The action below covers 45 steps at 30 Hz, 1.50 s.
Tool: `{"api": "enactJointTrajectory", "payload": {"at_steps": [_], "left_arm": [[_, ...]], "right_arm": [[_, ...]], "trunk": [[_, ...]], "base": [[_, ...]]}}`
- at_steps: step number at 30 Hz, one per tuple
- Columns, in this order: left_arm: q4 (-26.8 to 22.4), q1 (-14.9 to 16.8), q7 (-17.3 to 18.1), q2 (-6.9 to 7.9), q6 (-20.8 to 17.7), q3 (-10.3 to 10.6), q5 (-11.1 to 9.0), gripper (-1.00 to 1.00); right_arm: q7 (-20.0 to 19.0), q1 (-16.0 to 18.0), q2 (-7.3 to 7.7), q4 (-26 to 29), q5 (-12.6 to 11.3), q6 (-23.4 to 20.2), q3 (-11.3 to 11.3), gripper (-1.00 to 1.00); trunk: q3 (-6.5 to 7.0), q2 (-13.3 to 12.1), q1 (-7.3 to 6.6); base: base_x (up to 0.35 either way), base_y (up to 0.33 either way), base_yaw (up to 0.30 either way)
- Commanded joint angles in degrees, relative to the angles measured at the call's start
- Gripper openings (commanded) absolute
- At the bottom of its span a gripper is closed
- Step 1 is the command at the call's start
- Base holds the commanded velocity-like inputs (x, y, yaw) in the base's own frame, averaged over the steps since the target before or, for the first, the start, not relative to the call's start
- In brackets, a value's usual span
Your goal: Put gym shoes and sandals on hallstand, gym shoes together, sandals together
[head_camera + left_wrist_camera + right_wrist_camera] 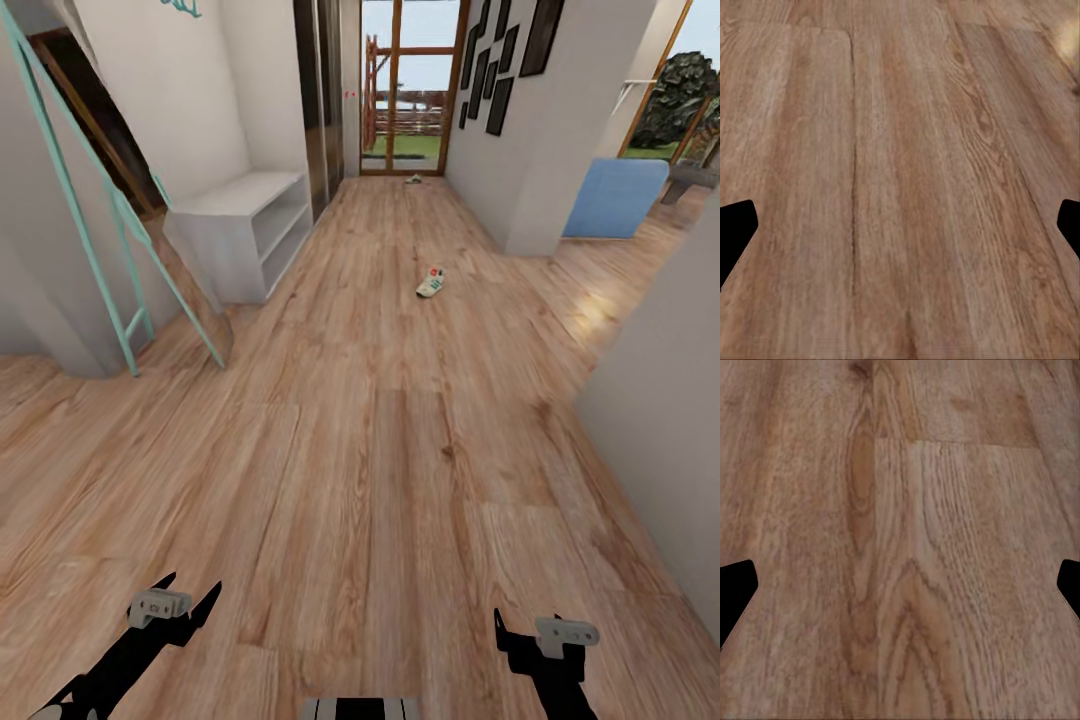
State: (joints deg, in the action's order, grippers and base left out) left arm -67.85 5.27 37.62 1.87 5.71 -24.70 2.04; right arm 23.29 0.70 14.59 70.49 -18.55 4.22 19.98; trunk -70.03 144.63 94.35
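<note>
Along the left wall in my head view I see the teal ladder-like frame (110,240) leaning against the white wall, and just beyond it the hallstand (245,230), a low white-grey unit whose tiers look bare as far as I can tell. Further right, out on the corridor floor (360,450), one gym shoe (431,282) lies alone, white with green stripes and a red spot, well apart from the rack. Far down by the glass door sits a small pale thing (413,180), too small for me to name. A blue block (613,198) stands past the right-hand wall corner. Low in this view my left gripper (190,590) hangs over the planks with its fingers spread wide and nothing between them; my right gripper (548,628) is harder to read here. The wrist views settle it: both show black fingertips (736,225) (736,585) at opposite edges, wide apart, over bare wood grain.
</note>
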Motion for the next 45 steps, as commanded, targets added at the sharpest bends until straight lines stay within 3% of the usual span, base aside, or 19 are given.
{"api": "enactJointTrajectory", "payload": {"at_steps": [1, 45], "left_arm": [[0.0, 0.0, 0.0, 0.0, 0.0, 0.0, 0.0, 1.0], [0.0, 0.0, 0.0, -0.03, 0.0, 0.0, 0.0, 1.0]], "right_arm": [[0.0, 0.0, 0.0, 0.0, 0.0, 0.0, 0.0, 1.0], [0.0, 0.0, -0.03, 0.0, 0.0, 0.0, 0.1, 1.0]], "trunk": [[0.01, 0.0, 0.0], [0.07, 0.0, 0.0]], "base": [[0.324, 0.0, -0.071], [0.325, 0.001, -0.009]]}}
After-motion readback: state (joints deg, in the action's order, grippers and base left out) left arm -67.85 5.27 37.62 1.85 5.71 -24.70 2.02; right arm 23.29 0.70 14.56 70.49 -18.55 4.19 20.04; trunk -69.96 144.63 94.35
